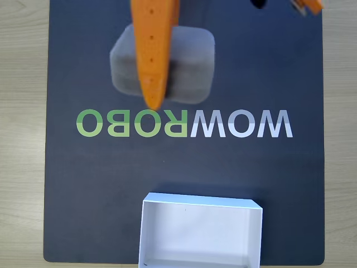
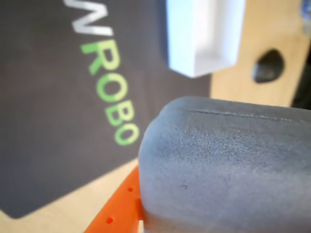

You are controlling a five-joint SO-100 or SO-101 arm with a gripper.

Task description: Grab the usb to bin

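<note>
Usb (image 1: pixel 192 61) pressed vs orange claw (image 1: pixel 152 100) finger.

Even, bright, diffuse light in both views; no glare, v. soft shadows. Fixed view: orange gripper (image 1: pixel 153 103) and usb (image 1: pixel 192 56) blurred, mat (image 1: pixel 83 195) sharp. Wrist view soft throughout.

Fixed view: you're looking straight down from above, mat (image 1: pixel 268 184) filling most of frame, logo upside down, bin (image 1: pixel 201 234) cut off at bottom centre. Wrist view: cam rides high, v. close behind the usb (image 2: pixel 228 170), tilted, facing across mat (image 2: pixel 43 121) toward bin (image 2: pixel 204 36), top centre. Both share logo, bin, usb (image 1: pixel 189 67).
</note>
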